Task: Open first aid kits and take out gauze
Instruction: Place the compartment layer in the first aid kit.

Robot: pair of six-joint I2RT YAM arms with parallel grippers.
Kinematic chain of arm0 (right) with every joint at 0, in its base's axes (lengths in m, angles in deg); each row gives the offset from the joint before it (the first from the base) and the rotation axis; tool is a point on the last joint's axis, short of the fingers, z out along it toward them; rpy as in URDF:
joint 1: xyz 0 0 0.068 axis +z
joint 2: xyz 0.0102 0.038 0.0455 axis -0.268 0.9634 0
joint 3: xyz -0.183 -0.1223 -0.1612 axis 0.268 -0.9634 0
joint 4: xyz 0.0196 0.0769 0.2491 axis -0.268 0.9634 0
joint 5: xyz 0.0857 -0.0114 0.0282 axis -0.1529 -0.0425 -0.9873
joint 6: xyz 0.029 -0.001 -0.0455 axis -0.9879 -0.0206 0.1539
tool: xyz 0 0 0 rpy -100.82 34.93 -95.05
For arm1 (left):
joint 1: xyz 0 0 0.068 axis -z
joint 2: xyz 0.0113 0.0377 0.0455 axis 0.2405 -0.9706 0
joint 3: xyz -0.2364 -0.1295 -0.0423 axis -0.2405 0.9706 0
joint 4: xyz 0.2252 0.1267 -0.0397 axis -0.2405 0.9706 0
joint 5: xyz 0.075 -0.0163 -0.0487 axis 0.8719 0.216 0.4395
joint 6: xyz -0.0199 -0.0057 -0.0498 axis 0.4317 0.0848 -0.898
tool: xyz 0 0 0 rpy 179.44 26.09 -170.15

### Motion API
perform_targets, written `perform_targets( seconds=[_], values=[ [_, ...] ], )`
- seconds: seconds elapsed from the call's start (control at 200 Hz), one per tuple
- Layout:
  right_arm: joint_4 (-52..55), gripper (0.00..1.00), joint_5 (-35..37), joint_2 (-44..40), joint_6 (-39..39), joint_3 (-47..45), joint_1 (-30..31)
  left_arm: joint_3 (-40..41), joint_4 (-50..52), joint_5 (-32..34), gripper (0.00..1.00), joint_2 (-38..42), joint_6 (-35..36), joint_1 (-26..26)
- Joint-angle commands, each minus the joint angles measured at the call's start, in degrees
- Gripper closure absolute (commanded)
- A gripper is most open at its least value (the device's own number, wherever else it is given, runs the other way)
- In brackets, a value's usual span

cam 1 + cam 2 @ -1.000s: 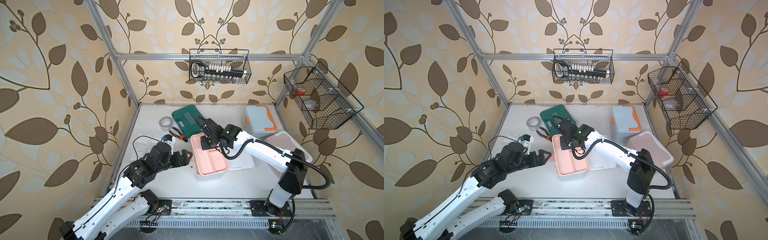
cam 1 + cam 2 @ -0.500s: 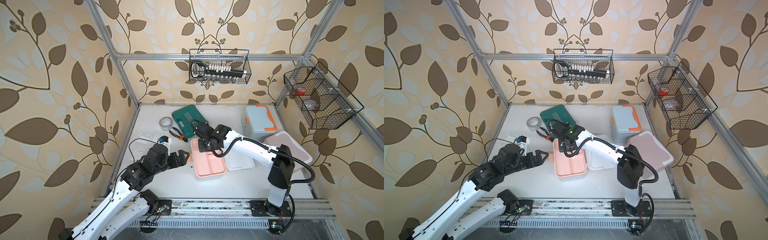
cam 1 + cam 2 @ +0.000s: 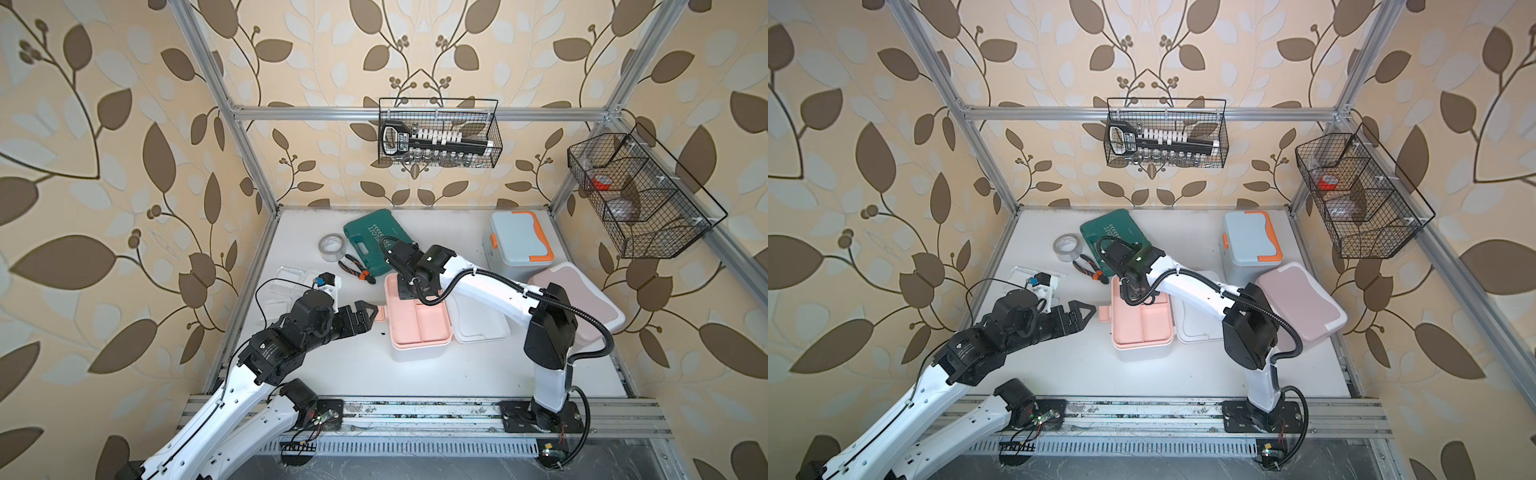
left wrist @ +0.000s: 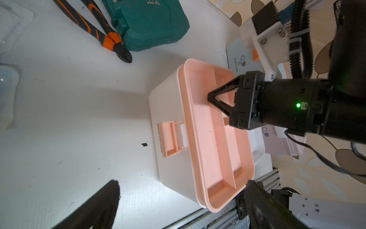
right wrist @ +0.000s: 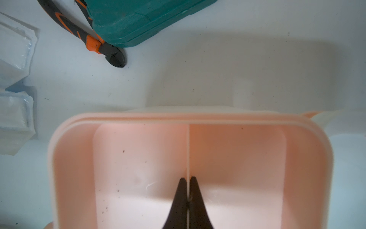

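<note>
Over the last second the left gripper (image 3: pixel 371 316) has barely shifted. It stays well above the table (image 3: pixel 374 374) just left of the peach latch (image 4: pixel 172 138) of the white kit (image 4: pixel 168 174), jaws spread wide and holding nothing. The right arm (image 3: pixel 490 286) has changed more: its elbow has swung in leftward. The right gripper (image 5: pixel 187 181) has stayed at the far end of the kit's peach tray (image 3: pixel 419 324), pinched tight on the thin centre divider (image 5: pixel 188 150).

The left arm (image 3: pixel 249 386) reaches in from the near left, fingers pointing right at the kit. The right arm rises from the near right, folds at the elbow and stretches leftward, wrist bent down into the tray. The kit's white lid (image 3: pixel 482 330) lies open on its right.

The gauze (image 3: pixel 287 276) lies near the table's left edge. The left wrist camera (image 3: pixel 328 284) covers part of the pile in both top views, so the number of packets is unclear. Whatever lies under the tray is hidden. The light blue kit (image 3: pixel 519 241) stands shut at the far right. The dusty pink kit (image 3: pixel 586 291), also shut, is partly behind the right arm's elbow.
</note>
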Motion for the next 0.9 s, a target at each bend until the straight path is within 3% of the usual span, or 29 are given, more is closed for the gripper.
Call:
perform_targets(
  seconds=[0.0, 0.545, 0.61, 0.775, 0.9],
  values=[
    [0.1, 1.00, -0.2, 1.4, -0.8, 0.8, 0.1, 0.4, -1.4, -0.1, 0.01, -0.1, -0.3, -0.7],
    [-2.8, 1.00, -2.5, 2.8, -3.4, -3.4, 0.4, -0.8, -1.4, -0.3, 0.01, -2.4, 0.7, -0.7],
    [-2.9, 0.75, -1.8, 1.2, -2.5, -3.0, 0.2, -1.8, -1.5, -1.3, 0.01, -3.6, 1.4, -0.7],
    [-4.5, 0.61, -2.4, -5.6, 0.1, -3.8, -1.5, -5.2, -1.8, -4.4, 0.01, -8.3, 2.2, -0.5],
    [-7.1, 0.29, -3.0, -12.9, 2.8, -8.0, -3.7, -8.0, -1.8, -4.5, 0.01, -11.0, 2.4, 0.7]
  ],
)
